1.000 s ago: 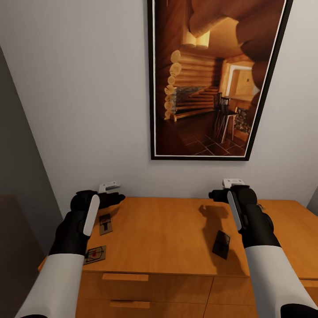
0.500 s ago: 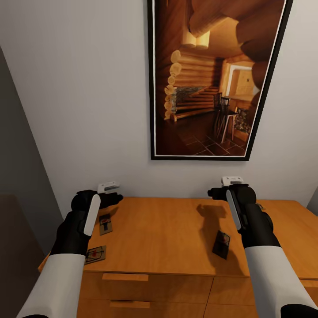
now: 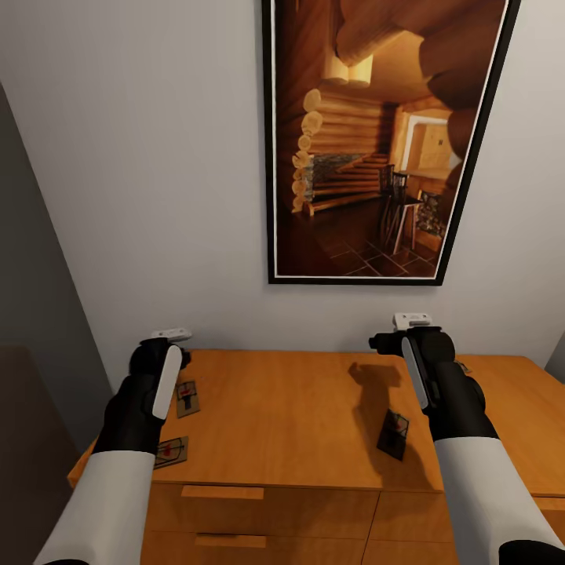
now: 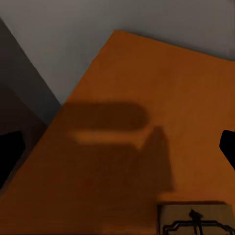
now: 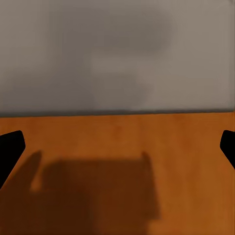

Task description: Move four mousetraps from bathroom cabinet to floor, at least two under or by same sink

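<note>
Three mousetraps lie on the flat top of the cabinet (image 3: 314, 408), which serves as the bench here: one (image 3: 187, 397) at the left of the head view beside the left forearm, one (image 3: 169, 452) lower left near the front edge, and one (image 3: 393, 433) at lower centre-right in the right arm's shadow. The left hand (image 4: 117, 147) hangs released over bare wood, its fingers spread to both edges of the left wrist view, with a trap (image 4: 196, 219) cut off at that view's lower edge. The right hand (image 5: 117, 147) is likewise released over bare wood near the wall. The likely trouble is a descent that misses the thin slab, or a finger that nudges the front-edge trap off the cabinet. A fourth trap cannot be made out; a small speck behind the right wrist is unreadable. In the head view each wrist covers its own fingers.
</note>
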Robot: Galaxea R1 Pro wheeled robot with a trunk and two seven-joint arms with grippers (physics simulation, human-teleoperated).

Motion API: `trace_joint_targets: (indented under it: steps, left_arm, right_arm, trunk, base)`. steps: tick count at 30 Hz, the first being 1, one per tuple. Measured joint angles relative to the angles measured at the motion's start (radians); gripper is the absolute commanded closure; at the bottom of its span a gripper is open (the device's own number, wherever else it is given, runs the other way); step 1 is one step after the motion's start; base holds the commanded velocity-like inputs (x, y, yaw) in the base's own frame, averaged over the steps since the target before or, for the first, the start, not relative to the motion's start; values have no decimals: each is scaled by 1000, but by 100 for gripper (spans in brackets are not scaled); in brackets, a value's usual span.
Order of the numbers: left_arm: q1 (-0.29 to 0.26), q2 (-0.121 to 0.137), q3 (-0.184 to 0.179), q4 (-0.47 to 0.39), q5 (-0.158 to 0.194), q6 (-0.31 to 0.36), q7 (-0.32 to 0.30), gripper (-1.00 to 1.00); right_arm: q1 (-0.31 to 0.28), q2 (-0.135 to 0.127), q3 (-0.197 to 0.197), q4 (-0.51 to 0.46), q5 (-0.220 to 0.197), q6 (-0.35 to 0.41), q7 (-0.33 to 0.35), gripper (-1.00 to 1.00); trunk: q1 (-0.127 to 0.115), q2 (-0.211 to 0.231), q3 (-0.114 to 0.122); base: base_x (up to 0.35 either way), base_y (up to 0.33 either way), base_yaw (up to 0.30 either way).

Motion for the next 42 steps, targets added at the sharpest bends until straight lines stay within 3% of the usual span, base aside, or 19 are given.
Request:
trace_joint_targets:
  steps: [5, 9, 42]
  left_arm:
    - [0, -22, 0, 1, 6, 1, 95, -100]
    - [0, -34, -1, 1, 9, 2, 131, -100]
    - [0, -41, -2, 5, 62, 4, 157, -100]
  right_arm:
    - [0, 0, 0, 0, 2, 0, -1, -100]
    - [0, 0, 0, 0, 3, 0, -2, -100]
    - [0, 0, -2, -15, 1, 0, 0, -100]
  trunk:
    - [0, 0, 0]
    - [0, 0, 0]
    - [0, 0, 0]
  base:
    - [0, 0, 0]
    - [0, 0, 0]
    - [0, 0, 0]
